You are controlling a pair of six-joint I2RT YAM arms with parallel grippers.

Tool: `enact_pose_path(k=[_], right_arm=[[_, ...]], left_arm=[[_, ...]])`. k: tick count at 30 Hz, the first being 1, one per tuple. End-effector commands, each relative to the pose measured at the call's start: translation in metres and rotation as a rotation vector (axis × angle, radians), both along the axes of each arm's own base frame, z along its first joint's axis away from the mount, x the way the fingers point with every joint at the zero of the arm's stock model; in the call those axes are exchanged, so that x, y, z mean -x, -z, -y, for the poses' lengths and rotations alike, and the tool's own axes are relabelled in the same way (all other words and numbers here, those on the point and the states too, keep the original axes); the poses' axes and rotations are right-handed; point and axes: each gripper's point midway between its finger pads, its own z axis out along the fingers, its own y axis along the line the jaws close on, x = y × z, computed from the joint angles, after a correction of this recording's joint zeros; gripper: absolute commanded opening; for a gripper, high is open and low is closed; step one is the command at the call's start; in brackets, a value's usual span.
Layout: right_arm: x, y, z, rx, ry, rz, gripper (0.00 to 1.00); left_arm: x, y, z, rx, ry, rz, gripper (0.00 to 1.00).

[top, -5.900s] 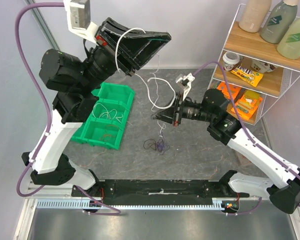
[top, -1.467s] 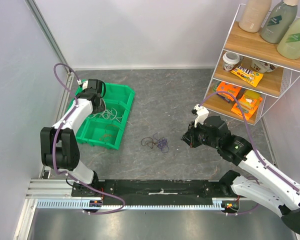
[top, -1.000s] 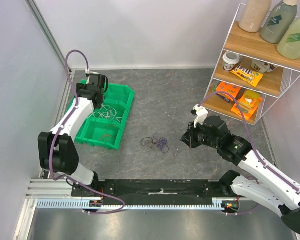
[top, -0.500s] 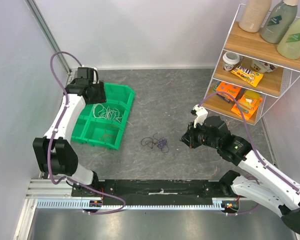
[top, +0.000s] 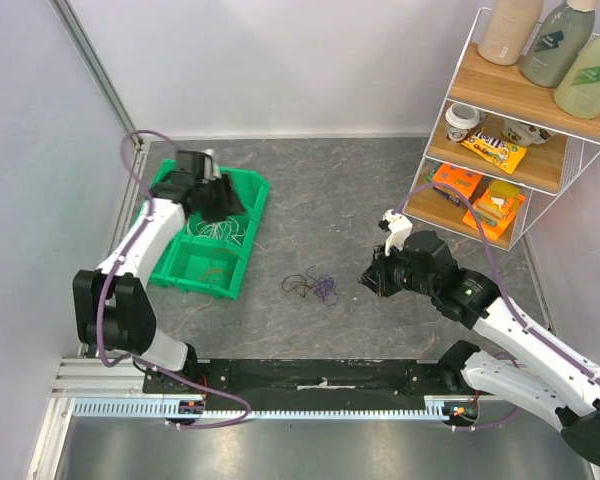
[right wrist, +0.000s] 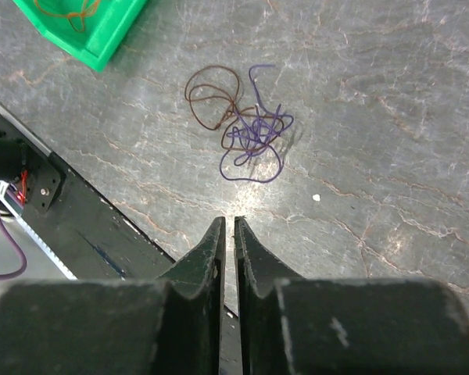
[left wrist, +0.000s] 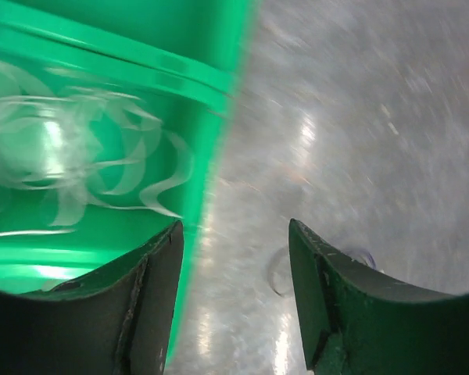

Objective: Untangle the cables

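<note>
Glossy green plastic bin [top: 180,262] at left, thin smooth-coated purple and brown cables [right wrist: 242,129] at centre, grey veined stone-look table [top: 330,190] with faint sheen, matt black plastic right gripper [right wrist: 227,224], wooden-boarded white wire shelf [top: 500,100] upper right

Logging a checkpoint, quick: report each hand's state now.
Left hand: open, holding nothing, at the green bin edge.
Right hand: closed, holding nothing; the cables lie beyond its tips.
</note>
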Motion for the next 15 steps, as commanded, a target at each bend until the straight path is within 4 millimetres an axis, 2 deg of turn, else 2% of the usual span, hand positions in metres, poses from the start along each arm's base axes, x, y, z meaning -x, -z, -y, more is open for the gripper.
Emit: enact_pose_path(k=[1,3,5,7,9,12,15], right_arm=[[0.001,0.014,-0.006,0.042,-0.054,-0.038,0.17],[0.002,0.022,-0.009,0.059,-0.071,-0.067,0.19],[0.002,0.030,-0.012,0.075,-0.091,-0.094,0.22],[0.004,0.040,-0.018,0.085,-0.124,-0.133,0.26],[0.007,0.055,-0.025,0.094,-0.170,-0.183,0.30],[0.012,0.075,-0.040,0.085,-0.248,-0.260,0.34],[0.005,0.084,-0.051,0.076,-0.268,-0.282,0.37]], left_arm=[[0.030,-0.036,0.111,0.114,0.339,0.196,0.63],[0.051,-0.029,0.143,0.183,0.424,0.199,0.63],[0.072,-0.011,0.165,0.267,0.476,0.150,0.56],[0.093,0.017,0.174,0.288,0.480,0.046,0.49],[0.112,0.044,0.172,0.280,0.438,-0.065,0.48],[0.136,0.067,0.167,0.283,0.379,-0.150,0.57],[0.150,0.075,0.174,0.289,0.408,-0.170,0.69]])
